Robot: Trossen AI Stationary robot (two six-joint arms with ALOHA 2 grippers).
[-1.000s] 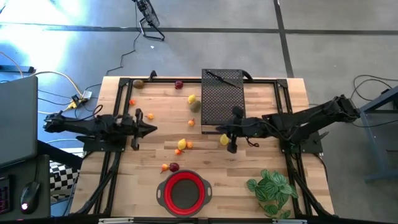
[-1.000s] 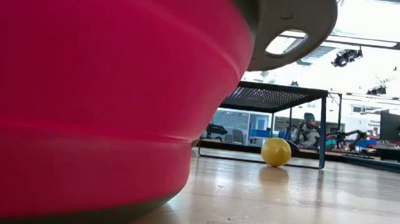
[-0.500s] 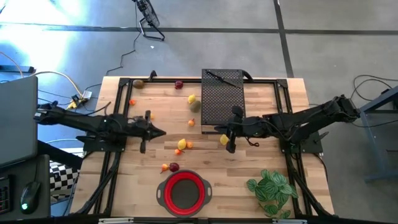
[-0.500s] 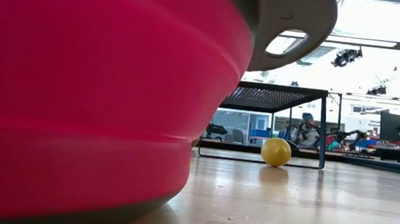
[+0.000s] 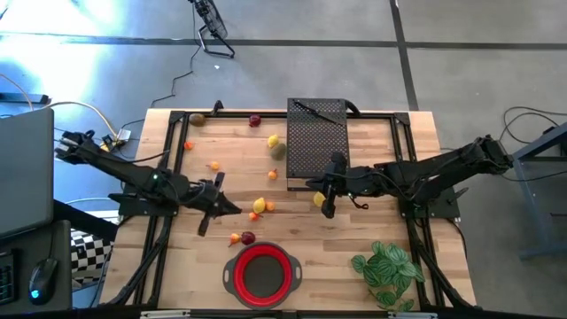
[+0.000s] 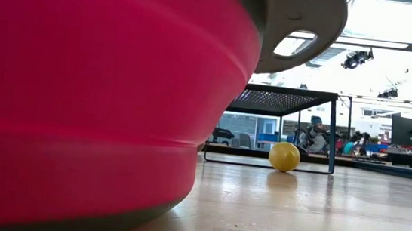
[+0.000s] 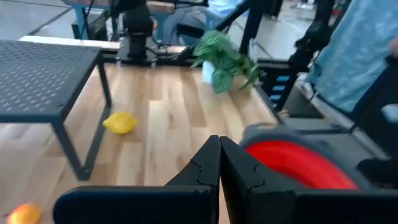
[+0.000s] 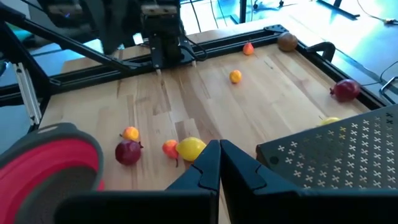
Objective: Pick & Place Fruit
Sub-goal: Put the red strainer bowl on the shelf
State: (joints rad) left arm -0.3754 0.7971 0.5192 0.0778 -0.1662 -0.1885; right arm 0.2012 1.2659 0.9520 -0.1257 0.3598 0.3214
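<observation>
While the fruit point(image 5: 259, 206) lies scattered over the wooden surface point(image 5: 372, 168), most pieces are too small and roundish to show a long axis or a pointing direction. The yellow lemon point(image 7: 120, 122) in the left wrist view is a little elongated, its long axis lying flat on the boards. No brand, label or writing can be read anywhere.

A yellow and an orange piece sit together near the middle of the surface, and a dark red one with an orange one point(image 5: 242, 237) lie just above the red bowl point(image 5: 262, 273) at the near edge. More pieces are spread toward the far left corner, including a dark red fruit point(image 5: 255, 120) and a brownish one point(image 5: 198, 120). Another yellow piece point(image 5: 318, 199) lies beside the black mesh stand point(image 5: 315, 142).

The left arm reaches high above the surface, angled toward the bowl, and its left end effector point(image 5: 226, 208) sits just left of the central yellow and orange pair, fingers point(image 7: 205, 163) pressed together and empty. The right arm stretches in from the right, its right end effector point(image 5: 326, 190) beside the stand's near edge close to the yellow piece, fingers point(image 8: 208, 163) likewise clenched on nothing. A green leafy plant point(image 5: 386, 268) stands at the near right.
</observation>
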